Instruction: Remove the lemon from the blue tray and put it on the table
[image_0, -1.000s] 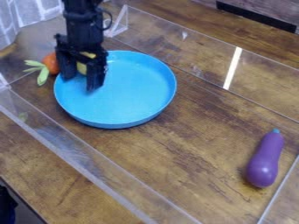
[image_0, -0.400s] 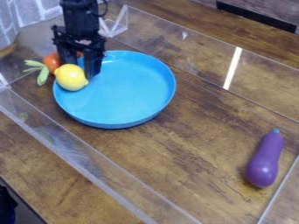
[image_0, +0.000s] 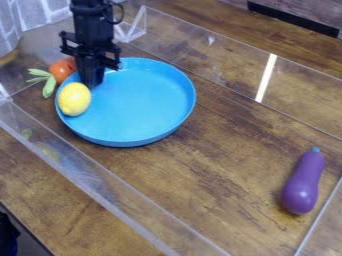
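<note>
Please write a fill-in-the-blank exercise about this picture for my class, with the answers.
The smooth yellow lemon lies at the edge of the round plastic tray, whose colour is ____.
The glossy plank table is made of ____.
The long vegetable with a green stem, standing apart from the tray, is coloured ____.

Missing words: blue; wood; purple

Yellow lemon (image_0: 74, 98) lies at the left edge inside the blue tray (image_0: 134, 108)

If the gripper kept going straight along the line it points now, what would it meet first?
Probably the blue tray, near its rim beside the lemon; the gripper points down there, though its height is unclear.
</note>
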